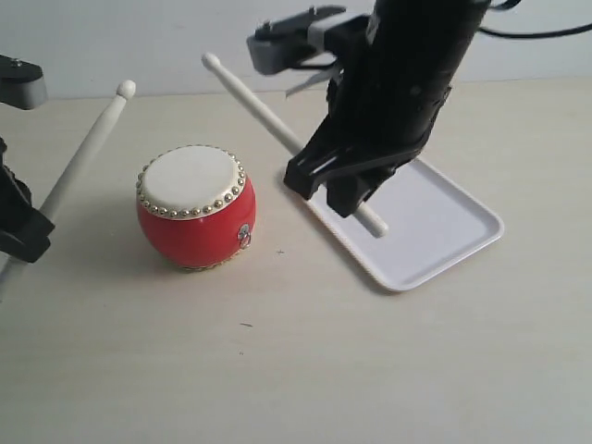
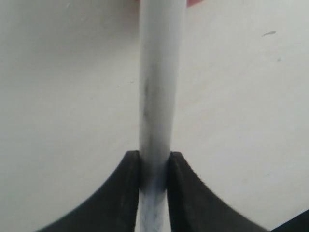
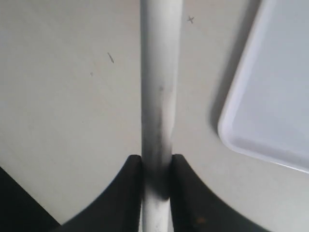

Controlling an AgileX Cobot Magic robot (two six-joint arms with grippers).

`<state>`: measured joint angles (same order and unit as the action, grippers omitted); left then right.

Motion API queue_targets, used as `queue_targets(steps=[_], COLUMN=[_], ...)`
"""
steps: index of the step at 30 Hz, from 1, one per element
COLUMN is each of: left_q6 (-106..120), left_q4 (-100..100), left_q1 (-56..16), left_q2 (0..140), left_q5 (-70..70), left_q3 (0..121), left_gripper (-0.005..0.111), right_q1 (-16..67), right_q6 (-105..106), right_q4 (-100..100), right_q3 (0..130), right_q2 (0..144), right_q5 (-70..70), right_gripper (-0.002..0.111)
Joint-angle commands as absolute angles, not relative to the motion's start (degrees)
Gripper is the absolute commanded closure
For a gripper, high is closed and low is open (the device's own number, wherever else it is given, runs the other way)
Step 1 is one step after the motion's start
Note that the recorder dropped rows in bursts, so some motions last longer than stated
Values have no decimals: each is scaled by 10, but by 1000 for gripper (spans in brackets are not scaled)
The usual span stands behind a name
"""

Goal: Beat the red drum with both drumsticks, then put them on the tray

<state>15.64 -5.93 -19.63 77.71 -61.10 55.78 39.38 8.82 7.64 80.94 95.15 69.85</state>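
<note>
Left fingers (image 2: 118, 198), right fingers (image 3: 118, 198) tight on drumsticks (image 1: 88, 157) (image 1: 264, 106), tips aloft flanking red drum (image 1: 196, 222), tray (image 1: 453, 231) alongside.

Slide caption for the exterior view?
Left claw grips the left drumstick, right claw the right drumstick, red drum between them.

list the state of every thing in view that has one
red drum, upright on the table, drumhead up, nothing touching it
tray, flat on the table, no stick lying in it
left drumstick, held tilted, tip up, clear of the red drum
right drumstick, held tilted, tip up, butt end over the tray
left gripper, shut on the left drumstick
right gripper, shut on the right drumstick
</note>
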Motion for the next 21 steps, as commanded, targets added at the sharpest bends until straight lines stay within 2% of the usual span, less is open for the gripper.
queue_targets(steps=[1,5,9,15,21], left_q6=[182,203,201,192,180], left_q4=[-97,-96,-118,-98,-93], left_q1=[-201,-201,-201,-194,-185], left_q2=[850,968,1006,896,799], left_q5=[-598,-635,-689,-700,-700], left_q3=[568,569,597,613,613], left_gripper=[107,107,107,107,107], right_q1=[391,391,391,393,393], right_q6=[82,78,78,85,103], right_q4=[71,73,73,95,155], right_q3=[811,811,811,808,803], right_q2=[906,902,902,934,1054], right_q5=[700,700,700,700,700], right_gripper=[108,108,108,108,108])
